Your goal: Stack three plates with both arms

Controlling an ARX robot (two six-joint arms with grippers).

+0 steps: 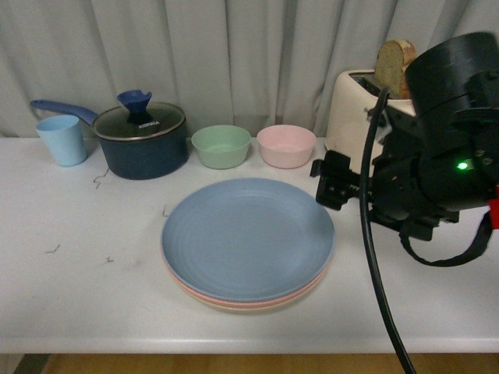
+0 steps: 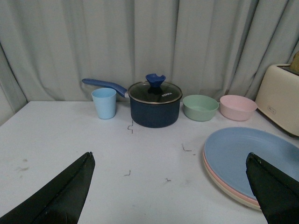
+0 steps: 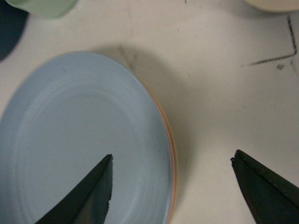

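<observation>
Black right arm (image 1: 437, 156): glowing green light, looping black cable, red tab.

White table (image 1: 78, 296), blue cup (image 1: 62, 139), lidded navy saucepan (image 1: 144, 144), green bowl (image 1: 221, 146), pink bowl (image 1: 286, 145), cream toaster (image 1: 351, 109) holding bread (image 1: 394, 66), grey curtain (image 1: 234, 47)

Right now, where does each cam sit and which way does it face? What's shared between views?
Front: on the body, looking over the table at the blue plate atop the stack; right arm fills the right side.
Left wrist: low over the table, facing the curtain, pot and bowls; both fingers spread wide, nothing between.
Right wrist: above, looking down at the blue plate's edge; fingers open, one over the plate.
Shared: the blue plate shows in all three.
</observation>
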